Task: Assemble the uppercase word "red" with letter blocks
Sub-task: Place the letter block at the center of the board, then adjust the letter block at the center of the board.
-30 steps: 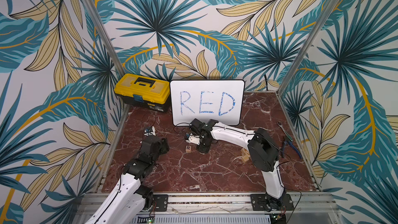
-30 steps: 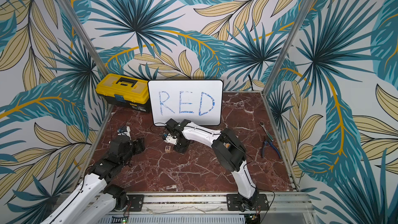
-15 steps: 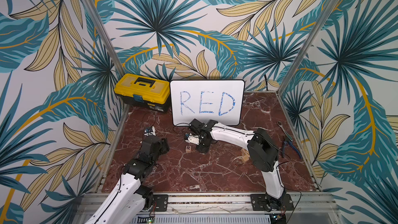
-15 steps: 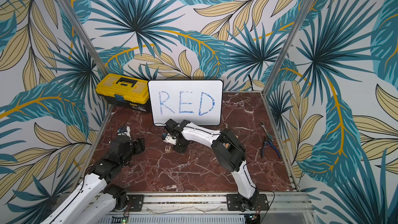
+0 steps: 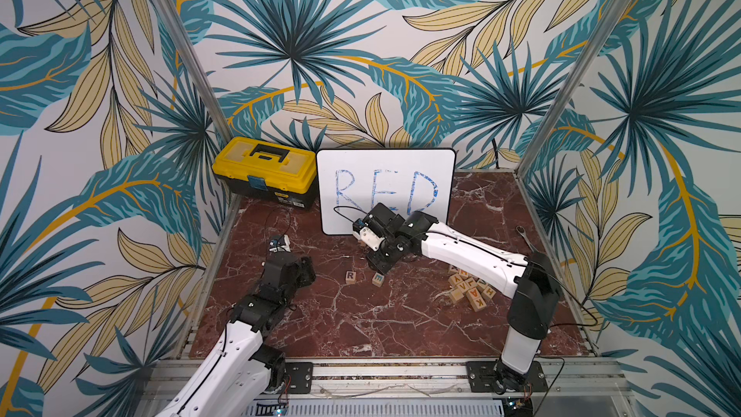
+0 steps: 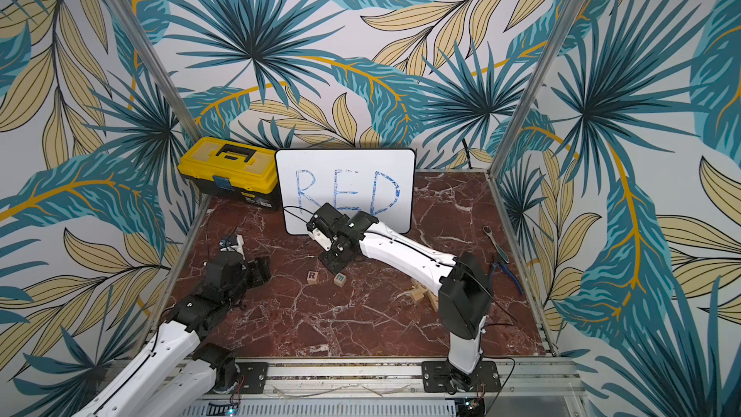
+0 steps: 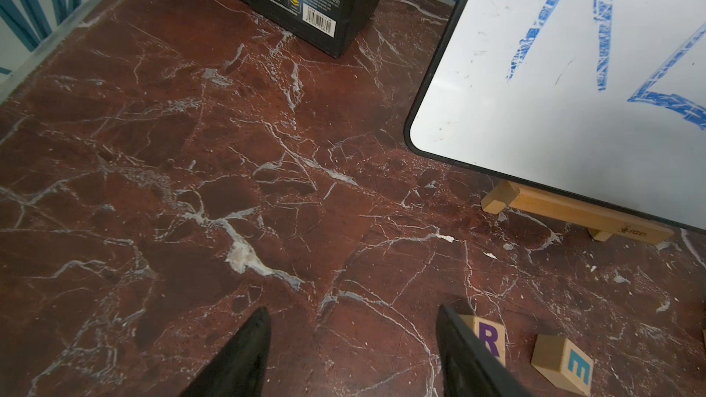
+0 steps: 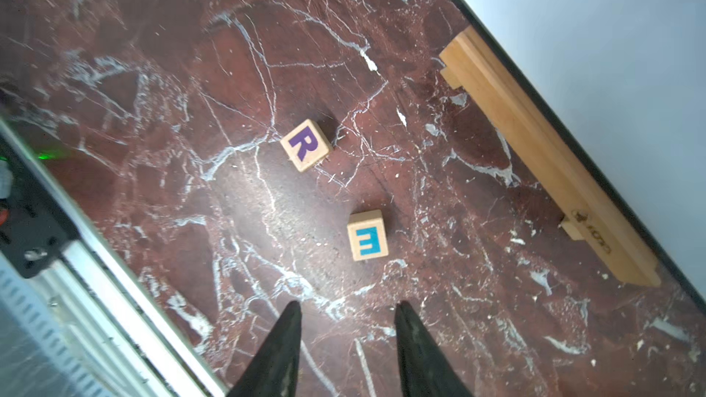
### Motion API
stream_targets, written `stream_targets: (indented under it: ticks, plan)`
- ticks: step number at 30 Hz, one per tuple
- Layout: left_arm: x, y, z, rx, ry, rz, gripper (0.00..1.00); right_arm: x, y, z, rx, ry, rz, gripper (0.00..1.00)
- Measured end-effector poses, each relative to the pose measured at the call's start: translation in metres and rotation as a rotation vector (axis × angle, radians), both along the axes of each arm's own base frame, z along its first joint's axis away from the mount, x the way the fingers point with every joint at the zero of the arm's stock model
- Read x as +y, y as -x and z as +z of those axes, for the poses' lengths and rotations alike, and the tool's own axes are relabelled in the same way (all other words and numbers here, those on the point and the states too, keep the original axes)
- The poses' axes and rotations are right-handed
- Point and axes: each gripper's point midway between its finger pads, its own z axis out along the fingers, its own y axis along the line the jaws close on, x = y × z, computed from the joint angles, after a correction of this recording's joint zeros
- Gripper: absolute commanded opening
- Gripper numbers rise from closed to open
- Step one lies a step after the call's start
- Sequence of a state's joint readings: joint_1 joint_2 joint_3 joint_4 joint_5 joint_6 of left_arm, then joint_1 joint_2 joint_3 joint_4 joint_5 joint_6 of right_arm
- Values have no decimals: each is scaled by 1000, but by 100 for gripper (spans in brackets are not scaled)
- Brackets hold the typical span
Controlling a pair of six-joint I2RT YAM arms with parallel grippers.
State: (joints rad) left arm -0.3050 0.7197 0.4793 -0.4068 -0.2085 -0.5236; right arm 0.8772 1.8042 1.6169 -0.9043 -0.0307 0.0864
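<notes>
Two letter blocks sit side by side on the red marble table (image 5: 361,322), a small gap between them. The R block (image 5: 351,277) (image 6: 312,277) (image 8: 305,145) is on the left. The E block (image 5: 378,279) (image 6: 340,280) (image 8: 367,235) is on the right, turned slightly askew. My right gripper (image 5: 379,266) (image 8: 347,305) hangs just behind and above the E block, open and holding nothing. My left gripper (image 5: 306,272) (image 7: 351,313) hangs well above the table to the left of the R block (image 7: 489,337), open, with bare marble between its fingers; the E block (image 7: 565,362) lies beyond.
A whiteboard (image 5: 385,190) with blue RED stands on a wooden easel foot (image 8: 535,154) behind the blocks. A yellow toolbox (image 5: 264,170) is at the back left. A heap of several other letter blocks (image 5: 469,290) lies under the right arm. Pliers (image 6: 505,270) lie by the right edge.
My right gripper has opened and lifted well clear of the E block, which now shows on the table beside the R. The left arm has not moved.
</notes>
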Motion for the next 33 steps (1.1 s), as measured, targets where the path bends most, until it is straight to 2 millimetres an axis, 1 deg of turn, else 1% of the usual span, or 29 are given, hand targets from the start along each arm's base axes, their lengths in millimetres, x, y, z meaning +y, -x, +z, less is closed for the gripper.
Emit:
stream_targets:
  ticks: [1, 3, 6, 8, 11, 15, 17, 20, 23, 25, 28, 33]
  plan:
    - [0, 0, 0, 0, 2, -1, 69, -3, 1, 2, 13, -8, -45, 37]
    - [0, -1, 1, -4, 7, -1, 69, -7, 4, 1, 56, -14, -152, 34]
    - [2, -4, 0, -4, 17, 6, 69, -14, 10, -14, 156, 10, -365, 36]
    - [2, -6, -1, 1, 26, 6, 69, -16, 16, -26, 218, 26, -496, 40]
    - [1, -8, -1, 1, 38, 3, 69, -12, 23, -38, 291, 33, -654, 44]
    - [2, -10, 0, -3, 55, 2, 69, -6, 26, -52, 368, 29, -807, 46]
    - [2, -11, 1, -6, 63, 0, 69, -2, 27, -65, 413, 40, -878, 46]
    - [2, -10, 1, -13, 71, -3, 69, 1, 25, -86, 452, 68, -957, 47]
    - [2, -8, 2, -19, 79, -8, 69, -2, 21, -98, 467, 83, -1017, 48]
    - [2, -8, 3, -23, 81, -9, 69, -5, 16, -99, 472, 77, -1048, 48]
    - [2, -8, 3, -24, 83, -9, 69, -9, 5, -95, 470, 56, -1083, 48]
    - [2, -8, 3, -22, 84, -10, 69, -6, -7, -92, 463, 17, -1097, 48]
